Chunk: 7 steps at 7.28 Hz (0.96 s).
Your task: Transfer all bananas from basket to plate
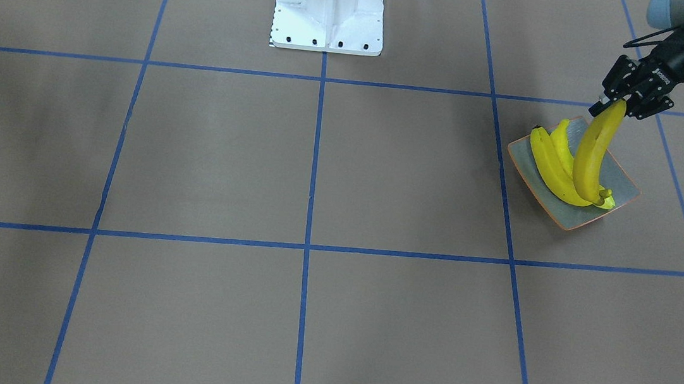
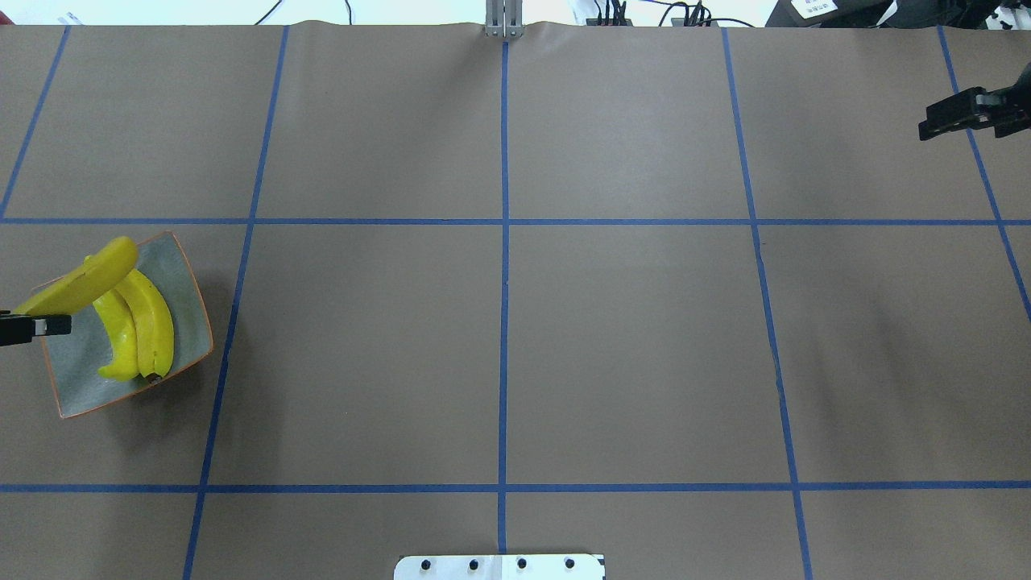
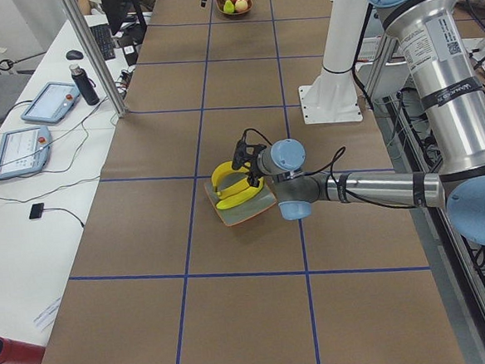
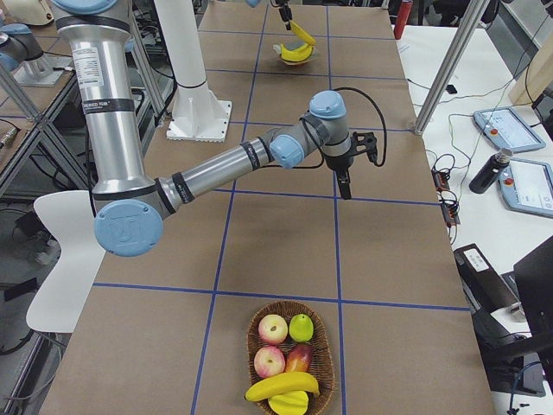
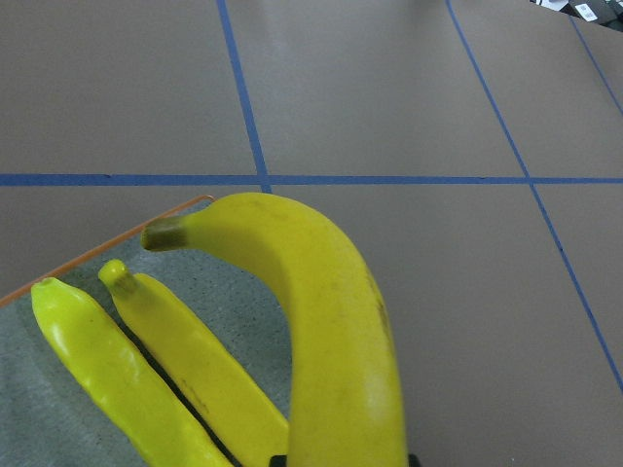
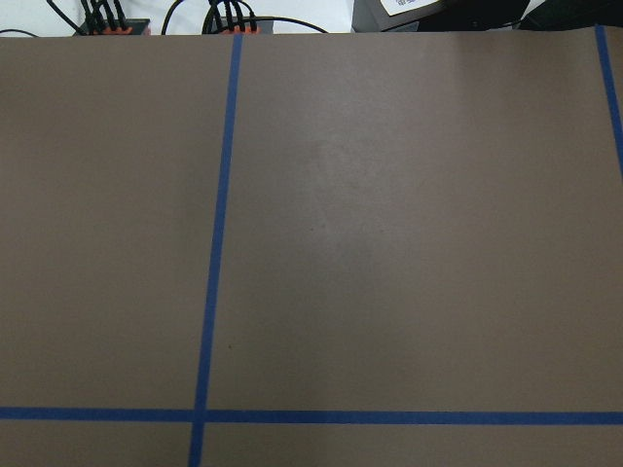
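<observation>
The brown counter (image 2: 515,346) has the two stations well apart, the basket (image 4: 289,304) at the robot's right end and the plate (image 2: 84,374) at its left end. The basket holds at least one banana (image 4: 281,386) among apples, so the job looks unfinished. Two bananas (image 2: 145,322) lie side by side on the plate, filling much of its middle. A third banana (image 1: 594,152) hangs over them, steeply tilted, with its low end down by their tips near the plate's corner. I cannot tell whether it touches them.

The likely trouble is the release. The plate is shallow and curved, and the fruit is glossy. Let go from this tilt, the banana could tip sideways, roll over the low rim onto the counter, or nudge the other two toward the edge. It is gripped near one end only, so it could also swing or slip during the descent.

The left hand (image 1: 621,107) is clamped on that banana's upper end, its jaws narrowed to the fruit's width. The right hand (image 2: 950,117) hovers over bare counter and holds nothing. Its jaws are wide open.
</observation>
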Each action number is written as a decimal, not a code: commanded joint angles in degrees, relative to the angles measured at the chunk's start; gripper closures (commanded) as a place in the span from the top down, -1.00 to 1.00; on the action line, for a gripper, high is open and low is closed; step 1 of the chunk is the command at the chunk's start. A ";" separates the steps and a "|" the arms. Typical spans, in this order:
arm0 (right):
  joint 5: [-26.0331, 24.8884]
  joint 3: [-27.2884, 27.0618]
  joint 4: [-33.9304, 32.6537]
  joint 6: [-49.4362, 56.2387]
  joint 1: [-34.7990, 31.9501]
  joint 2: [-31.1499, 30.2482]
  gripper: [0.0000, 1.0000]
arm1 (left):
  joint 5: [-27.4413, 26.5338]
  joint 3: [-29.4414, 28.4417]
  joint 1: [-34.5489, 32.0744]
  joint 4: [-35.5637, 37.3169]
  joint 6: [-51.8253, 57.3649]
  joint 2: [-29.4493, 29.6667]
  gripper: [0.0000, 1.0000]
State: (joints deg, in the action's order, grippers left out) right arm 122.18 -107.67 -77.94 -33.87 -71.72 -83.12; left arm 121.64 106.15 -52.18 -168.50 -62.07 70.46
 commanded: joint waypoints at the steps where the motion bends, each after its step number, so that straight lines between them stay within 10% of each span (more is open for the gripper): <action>1: 1.13 0.71 0.16 3.28 -2.19 -1.08 1.00 | -0.26 -1.90 1.64 0.10 0.29 1.78 -0.70; 7: 1.13 0.71 0.07 3.19 -2.37 -1.00 1.00 | -0.08 -3.31 1.64 -0.07 2.72 2.14 0.99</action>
State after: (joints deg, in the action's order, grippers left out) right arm 123.30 -106.97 -77.83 -30.67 -74.09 -84.12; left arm 121.49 103.17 -50.54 -168.56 -61.17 72.50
